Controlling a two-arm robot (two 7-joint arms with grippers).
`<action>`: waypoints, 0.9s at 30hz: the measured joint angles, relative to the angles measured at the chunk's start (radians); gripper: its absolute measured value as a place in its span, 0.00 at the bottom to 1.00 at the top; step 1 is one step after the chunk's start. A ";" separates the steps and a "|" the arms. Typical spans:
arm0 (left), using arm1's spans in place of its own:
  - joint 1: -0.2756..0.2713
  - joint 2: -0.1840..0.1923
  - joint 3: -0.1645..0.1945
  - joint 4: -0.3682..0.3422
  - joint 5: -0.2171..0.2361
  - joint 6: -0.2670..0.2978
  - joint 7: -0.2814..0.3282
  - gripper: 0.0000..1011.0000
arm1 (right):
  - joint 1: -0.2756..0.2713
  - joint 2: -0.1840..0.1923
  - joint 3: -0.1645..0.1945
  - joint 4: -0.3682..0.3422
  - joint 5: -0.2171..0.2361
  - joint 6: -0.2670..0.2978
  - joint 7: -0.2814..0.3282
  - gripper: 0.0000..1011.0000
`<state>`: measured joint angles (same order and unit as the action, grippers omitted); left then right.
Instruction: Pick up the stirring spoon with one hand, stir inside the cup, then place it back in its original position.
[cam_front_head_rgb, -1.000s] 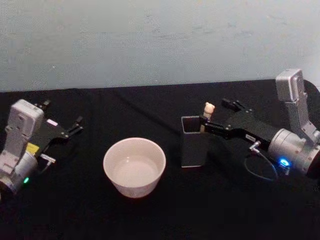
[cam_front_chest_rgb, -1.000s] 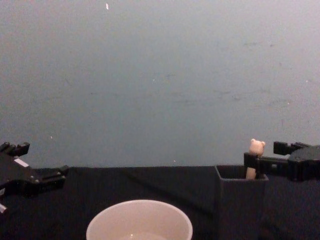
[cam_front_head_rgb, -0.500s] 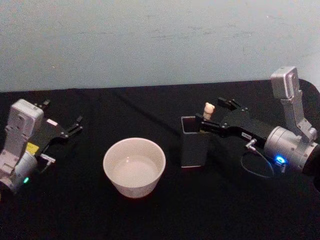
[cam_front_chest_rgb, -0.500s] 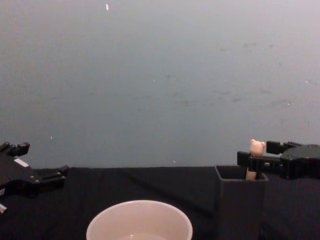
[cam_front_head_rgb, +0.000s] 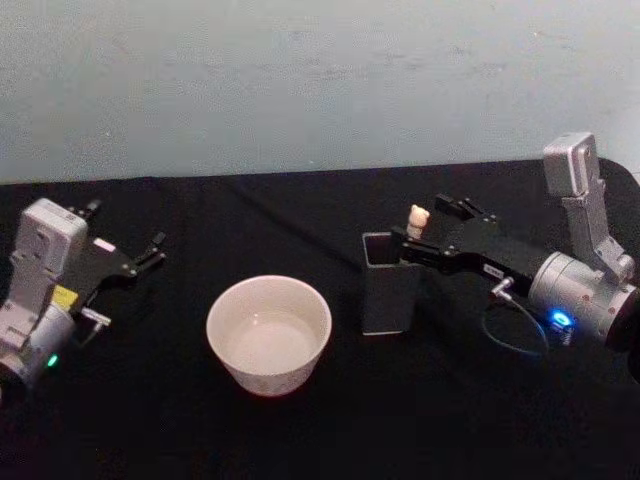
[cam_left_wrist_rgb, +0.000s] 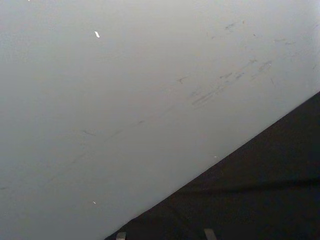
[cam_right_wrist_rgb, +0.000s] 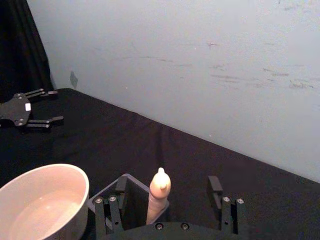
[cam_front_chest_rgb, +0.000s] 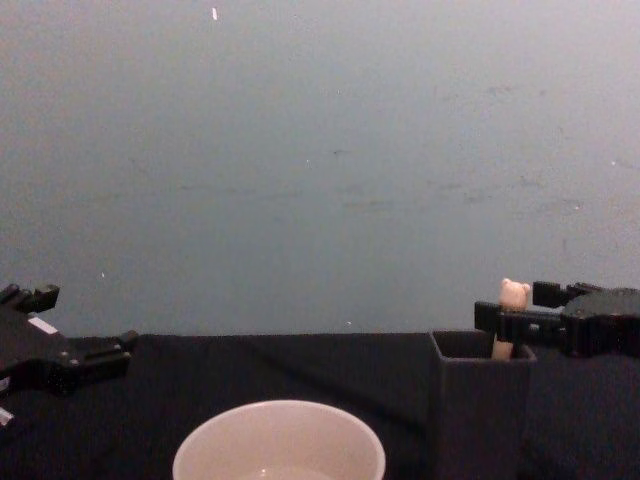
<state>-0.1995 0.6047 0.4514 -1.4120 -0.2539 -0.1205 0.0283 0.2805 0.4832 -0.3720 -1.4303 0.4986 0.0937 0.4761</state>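
Note:
The stirring spoon (cam_front_head_rgb: 418, 217) stands in the dark grey square holder (cam_front_head_rgb: 388, 285), its bear-head top (cam_front_chest_rgb: 514, 294) poking above the rim. My right gripper (cam_front_head_rgb: 422, 223) is open at the height of the handle, one finger on each side of it and not touching. In the right wrist view the cream handle (cam_right_wrist_rgb: 159, 192) rises between the fingers (cam_right_wrist_rgb: 119, 189), nearer one of them. The cream cup (cam_front_head_rgb: 268, 333) sits left of the holder (cam_front_chest_rgb: 482, 400). My left gripper (cam_front_head_rgb: 123, 229) rests open at the table's far left.
A black cloth (cam_front_head_rgb: 320, 420) covers the table in front of a plain pale wall (cam_front_head_rgb: 320, 80). The cup (cam_right_wrist_rgb: 42, 200) stands close beside the holder (cam_right_wrist_rgb: 127, 186). The left gripper (cam_right_wrist_rgb: 54, 106) is far off across the cloth.
My right gripper has slid a little leftwards, so its fingers reach further past the spoon handle. Spoon, holder, cup and left arm have not moved.

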 joint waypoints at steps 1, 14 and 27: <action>0.000 0.000 0.000 0.000 0.000 0.000 0.000 0.99 | 0.000 0.000 0.000 0.000 0.000 0.000 0.000 0.99; 0.000 0.000 0.000 0.000 0.000 0.000 0.000 0.99 | -0.001 0.000 0.000 -0.001 -0.001 -0.001 -0.002 0.99; 0.000 0.000 0.000 0.000 0.000 0.000 0.000 0.99 | -0.001 0.000 0.000 -0.001 -0.001 -0.001 -0.002 0.83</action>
<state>-0.1995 0.6047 0.4514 -1.4120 -0.2539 -0.1205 0.0283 0.2794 0.4832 -0.3719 -1.4310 0.4976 0.0926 0.4739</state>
